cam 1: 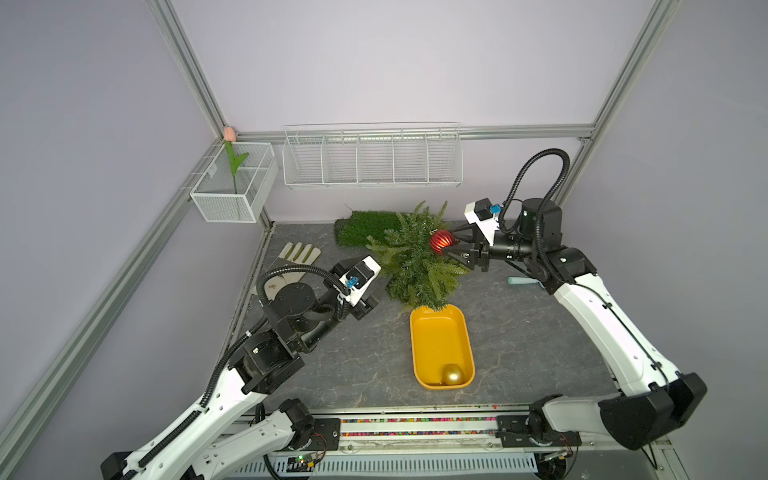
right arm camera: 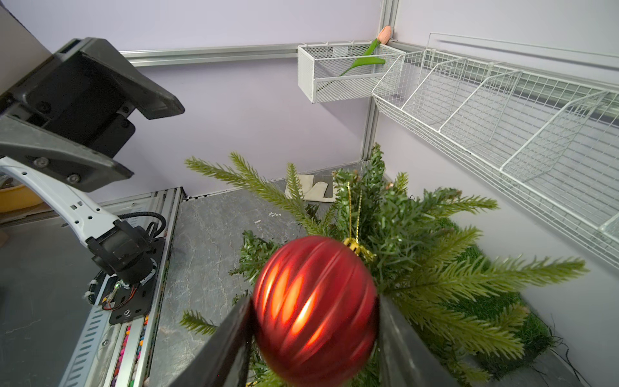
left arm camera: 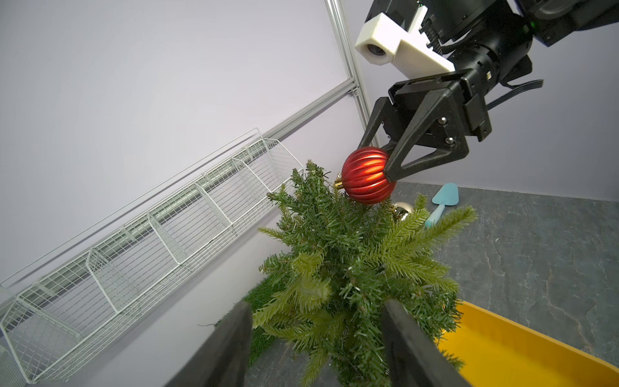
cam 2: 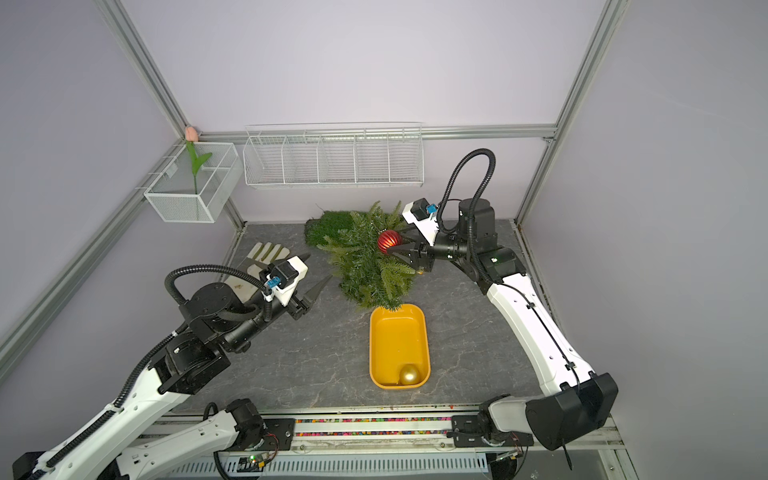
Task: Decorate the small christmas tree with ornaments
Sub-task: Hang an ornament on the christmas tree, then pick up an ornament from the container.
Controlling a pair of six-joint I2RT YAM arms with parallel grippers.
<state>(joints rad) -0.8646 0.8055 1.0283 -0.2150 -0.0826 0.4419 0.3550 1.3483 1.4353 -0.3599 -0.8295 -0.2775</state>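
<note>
The small christmas tree (cam 1: 415, 259) (cam 2: 365, 262) stands at the back middle of the table. My right gripper (cam 1: 446, 244) (right arm camera: 315, 301) is shut on the ribbed red ornament (cam 1: 441, 242) (left arm camera: 366, 176) (right arm camera: 315, 308), pressed against the treetop from the right. Its gold loop runs into the top branches. A matte gold ornament (cam 1: 451, 374) (cam 2: 409, 375) lies in the near end of the yellow tray (cam 1: 440, 332). A shiny pale ornament (left arm camera: 402, 211) peeks from behind the branches. My left gripper (cam 2: 319, 266) (left arm camera: 317, 305) hangs open and empty just left of the tree.
Behind the tree lies a green turf mat (cam 1: 361, 232). A pale glove (cam 1: 297, 253) lies at the back left and a teal trowel (left arm camera: 442, 197) to the right. A white wire rack (cam 1: 370, 158) and a mesh box with a tulip (cam 1: 232, 187) hang on the walls.
</note>
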